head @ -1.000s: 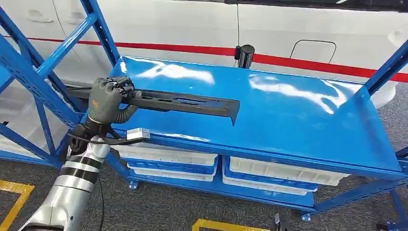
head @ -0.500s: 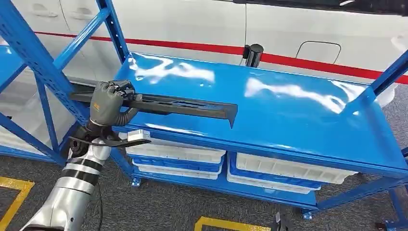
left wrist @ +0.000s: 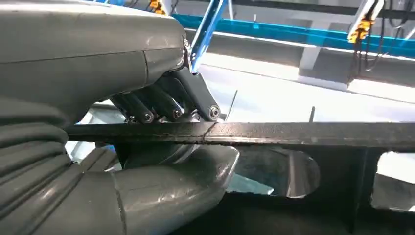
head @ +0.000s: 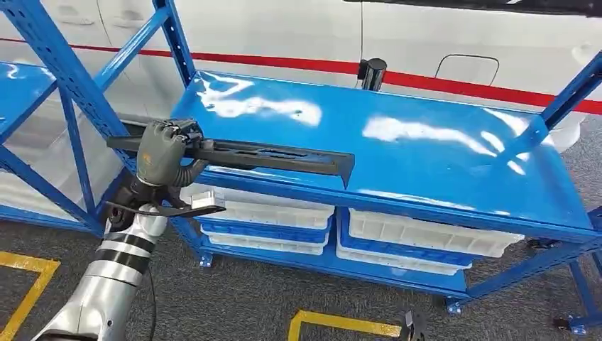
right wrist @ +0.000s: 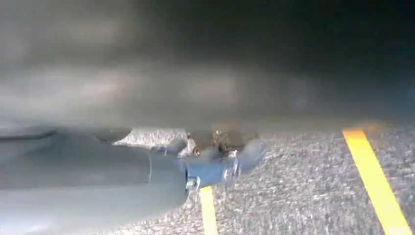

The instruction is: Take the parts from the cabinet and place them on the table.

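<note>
My left hand [head: 162, 145] grips a long black slotted part [head: 277, 155] near its left end. The part is held level over the front left of the blue table [head: 426, 163], its far tip pointing right along the table's front edge. In the left wrist view my left hand [left wrist: 161, 127] has its fingers over the part's [left wrist: 313, 133] top edge and its thumb under it. My right hand [right wrist: 215, 159] hangs over the grey floor with nothing in it; that picture is blurred.
Stacked white and blue crates [head: 426, 238] sit on the shelf under the table. Blue rack uprights [head: 64, 78] stand close to my left arm. A white car, a red barrier belt and a black post [head: 372, 72] are behind the table. Yellow lines [head: 341, 323] mark the floor.
The whole picture has shifted, so the camera has moved. My left hand keeps its grip on the black part, which now lies closer to the table's front edge.
</note>
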Controlling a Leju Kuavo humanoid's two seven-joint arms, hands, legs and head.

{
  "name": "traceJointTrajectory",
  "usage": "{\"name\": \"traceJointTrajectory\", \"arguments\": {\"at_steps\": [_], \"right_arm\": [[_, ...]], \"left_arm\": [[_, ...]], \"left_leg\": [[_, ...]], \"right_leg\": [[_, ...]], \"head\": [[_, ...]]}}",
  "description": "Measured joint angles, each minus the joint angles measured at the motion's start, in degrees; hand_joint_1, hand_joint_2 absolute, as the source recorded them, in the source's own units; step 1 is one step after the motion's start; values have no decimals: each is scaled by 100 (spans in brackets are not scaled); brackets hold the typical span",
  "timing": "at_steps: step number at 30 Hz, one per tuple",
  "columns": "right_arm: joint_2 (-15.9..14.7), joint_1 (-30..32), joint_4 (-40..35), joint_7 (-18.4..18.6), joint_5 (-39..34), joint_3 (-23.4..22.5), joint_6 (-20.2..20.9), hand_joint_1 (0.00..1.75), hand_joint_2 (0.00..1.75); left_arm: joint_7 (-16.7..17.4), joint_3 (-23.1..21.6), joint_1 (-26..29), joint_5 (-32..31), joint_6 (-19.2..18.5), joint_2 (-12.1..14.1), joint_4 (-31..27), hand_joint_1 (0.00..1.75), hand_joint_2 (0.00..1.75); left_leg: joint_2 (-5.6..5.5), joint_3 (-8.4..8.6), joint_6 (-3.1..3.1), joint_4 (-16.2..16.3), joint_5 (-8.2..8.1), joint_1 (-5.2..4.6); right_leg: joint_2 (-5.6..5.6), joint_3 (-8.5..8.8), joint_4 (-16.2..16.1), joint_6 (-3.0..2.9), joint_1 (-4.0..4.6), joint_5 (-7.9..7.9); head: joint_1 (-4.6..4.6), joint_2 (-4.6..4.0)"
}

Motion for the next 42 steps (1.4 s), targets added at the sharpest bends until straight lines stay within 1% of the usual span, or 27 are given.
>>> {"name": "traceJointTrajectory", "arguments": {"at_steps": [1,2,3,4,5,6,7,9,10,11,14,15,17,19,20,21,22,23,24,25,26,27,30,38,40,41,42], "right_arm": [[12,-8,0,0,0,0,0,0,0],[5,-6,0,0,0,0,0,0,0],[1,1,0,0,7,0,0,0,0],[5,8,0,0,9,0,0,0,0],[5,8,0,0,9,0,0,0,0],[8,8,0,0,9,0,0,0,0],[8,9,0,2,9,0,0,0,0],[12,12,0,2,9,0,0,0,0],[6,6,0,2,9,0,0,0,0],[-8,-6,0,2,9,0,0,0,0],[-8,4,0,4,11,0,0,0,0],[-14,21,2,7,13,0,0,0,0],[-3,25,0,9,17,0,0,0,0],[-3,10,0,9,24,0,0,0,0],[-6,10,0,9,24,0,0,0,0],[-3,12,0,9,24,0,0,0,0],[-3,10,0,9,24,0,0,0,0],[-1,2,0,9,24,0,0,0,0],[-1,-10,0,9,24,0,0,0,0],[-3,-27,-4,9,24,0,0,0,0],[-23,-60,-7,9,24,0,0,0,0],[-16,-61,-7,2,24,0,0,0,0],[-23,-72,-7,0,24,0,-4,0,0],[-23,-72,-7,0,24,0,-4,0,0],[-21,-71,-7,0,24,0,-11,0,0],[-8,-37,-7,-2,20,0,-13,0,0],[-6,4,-7,-11,15,-2,-15,0,0]], "left_arm": [[2,7,0,9,0,9,0,175,175],[2,9,-1,13,0,15,0,175,175],[2,7,8,33,0,22,2,175,175],[2,9,22,53,0,26,15,175,175],[2,7,34,59,0,26,33,175,175],[2,9,46,59,0,29,46,175,175],[2,9,51,59,0,33,48,175,175],[2,9,39,61,0,33,48,175,175],[2,9,23,59,0,31,48,175,175],[0,2,26,59,0,24,48,175,175],[0,7,22,63,0,33,48,175,175],[2,4,16,63,0,31,50,175,175],[0,4,7,63,0,22,48,175,175],[0,4,13,63,0,22,50,175,175],[0,4,12,61,0,22,50,175,175],[0,4,14,61,0,24,50,175,175],[0,4,13,61,0,24,50,175,175],[0,4,10,61,0,24,50,175,175],[0,4,5,61,0,24,52,175,175],[0,4,-4,61,0,24,52,175,175],[0,4,-15,59,0,22,52,175,175],[0,2,-23,57,0,26,63,175,175],[0,2,-30,53,0,15,92,175,175],[0,2,-30,53,0,15,92,175,175],[2,2,-30,53,0,15,94,175,175],[0,2,-65,57,0,31,186,175,175],[0,2,-78,57,0,26,221,175,175]], "left_leg": [[4,-89,-7,130,-219,14],[9,-190,-23,399,-516,26],[14,-341,-67,909,-887,48],[16,-479,-105,1382,-1131,71],[19,-548,-140,1722,-1247,85],[29,-479,-159,1760,-1213,101],[39,-282,-181,1549,-1099,123],[49,415,-231,606,-811,174],[50,703,-278,156,-885,203],[-29,687,-166,218,-786,143],[-38,591,-39,190,-766,112],[-24,551,56,147,-699,134],[-24,440,197,141,-596,127],[-23,295,232,143,-496,106],[-22,227,233,145,-448,95],[-22,160,229,145,-397,88],[-22,96,223,146,-346,84],[-23,44,213,146,-299,77],[-24,-4,199,146,-253,71],[-24,-32,187,146,-214,70],[-24,-63,149,151,-172,52],[-6,-48,105,115,-120,63],[9,-38,2,60,-18,90],[9,-38,2,60,-18,90],[7,-37,-27,23,15,87],[32,-508,-176,1753,-1184,111],[48,468,-214,542,-690,174]], "right_leg": [[-9,41,-57,-33,-64,79],[-16,0,-58,-78,-78,132],[-22,-55,-58,-86,-79,174],[-26,-103,-56,-79,-78,212],[-28,-158,-51,-64,-78,249],[-28,-207,-47,-58,-84,290],[-27,-249,-43,-27,-97,318],[-23,-311,-5,34,-135,357],[-25,-346,48,60,-119,370],[-21,-403,74,99,-95,395],[-5,-445,43,244,-89,501],[-3,-490,54,280,-86,512],[-3,-719,453,207,-108,118],[-3,-1065,1427,145,-106,-395],[-3,-1162,1783,152,-106,-535],[-3,-1152,1934,190,-106,-556],[-4,-1001,1808,235,-103,-477],[-4,-747,1473,270,-92,-350],[-4,-380,967,274,-76,-226],[-3,-57,529,231,-49,-200],[-16,272,36,118,7,-352],[-22,243,114,148,13,-251],[-5,142,63,75,48,-209],[-5,142,63,75,48,-209],[-6,137,39,43,45,-176],[-38,-112,-43,-80,-70,193],[-32,-259,22,4,-107,283]], "head": [[-18,0],[-31,0],[-37,0],[-31,0],[-29,0],[-35,0],[-35,0],[-33,0],[-37,0],[-40,0],[-22,0],[-40,0],[-9,0],[-5,0],[-2,0],[-2,0],[-5,0],[0,0],[-5,0],[-2,0],[-11,0],[-25,0],[6,0],[6,0],[6,0],[-33,0],[-39,0]]}}
